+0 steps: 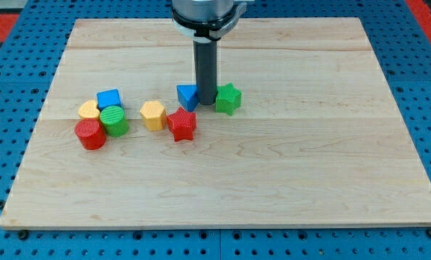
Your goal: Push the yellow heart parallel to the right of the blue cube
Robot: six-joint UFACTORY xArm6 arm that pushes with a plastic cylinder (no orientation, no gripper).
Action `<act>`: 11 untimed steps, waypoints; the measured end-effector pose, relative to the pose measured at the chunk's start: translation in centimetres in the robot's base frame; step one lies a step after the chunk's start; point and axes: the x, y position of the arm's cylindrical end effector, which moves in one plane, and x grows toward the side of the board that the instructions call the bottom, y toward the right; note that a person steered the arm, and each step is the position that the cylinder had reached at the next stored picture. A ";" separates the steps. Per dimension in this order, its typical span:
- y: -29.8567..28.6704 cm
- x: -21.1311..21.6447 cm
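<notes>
The yellow heart [88, 110] lies at the view's left, touching the left lower side of the blue cube [109, 98]. A green cylinder [115, 120] and a red cylinder [91, 134] press against them from below. My tip [206, 103] is down on the board far to the right of that cluster. It stands between a blue triangular block [188, 96] and a green star [228, 99], close to both.
A yellow hexagon block [153, 115] and a red star [181, 124] lie side by side between the cluster and my tip. The wooden board [309, 166] rests on a blue pegboard surface.
</notes>
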 end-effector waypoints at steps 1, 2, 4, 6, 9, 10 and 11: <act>0.3 2.6; -3.8 -1.4; -13.3 -6.2; -22.5 0.4; -14.0 2.9; -13.6 -0.5; -12.7 -0.6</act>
